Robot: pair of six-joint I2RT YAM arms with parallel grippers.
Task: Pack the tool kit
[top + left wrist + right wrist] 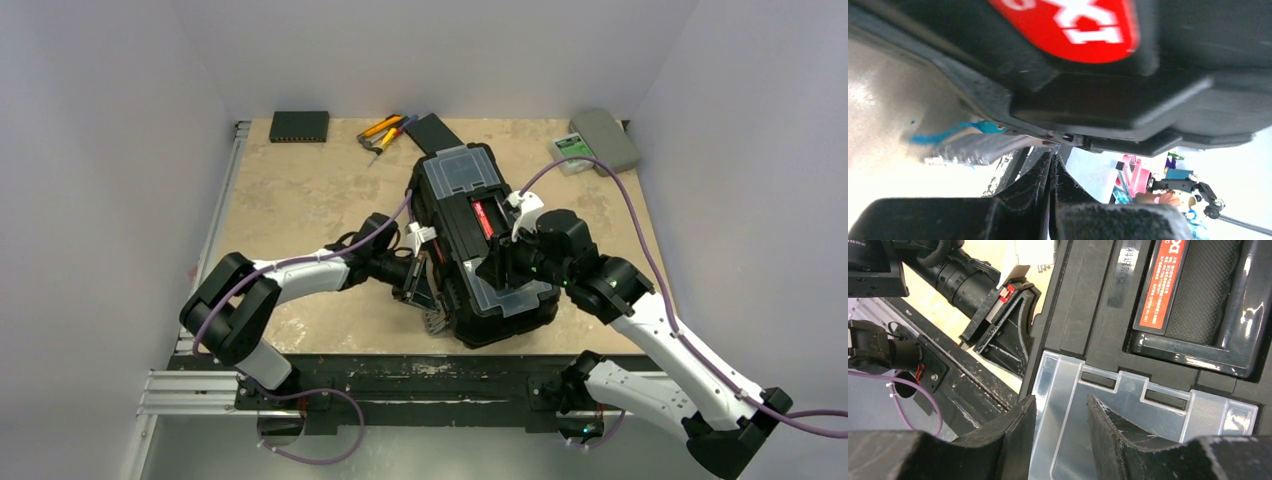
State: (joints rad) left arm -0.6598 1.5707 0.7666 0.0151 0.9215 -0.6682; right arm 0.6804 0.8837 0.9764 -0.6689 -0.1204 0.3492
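The black toolbox (480, 240) stands closed and skewed mid-table, its red-labelled handle (484, 217) between two clear lids. My right gripper (503, 263) hovers over the near clear lid (1138, 410); in the right wrist view it (1060, 405) is open with nothing between the fingers. My left gripper (428, 290) is shut and empty, pressed close to the box's left side. In the left wrist view its fingertips (1052, 162) sit just under the box wall (1128, 100), near a blue strand (990, 127). Yellow-black hand tools (385, 131) lie at the back.
A flat black box (299, 126) sits at the back left and a small grey case with a green label (598, 141) at the back right. A black flat piece (436, 130) lies behind the toolbox. A metal rail (215, 225) borders the table's left edge.
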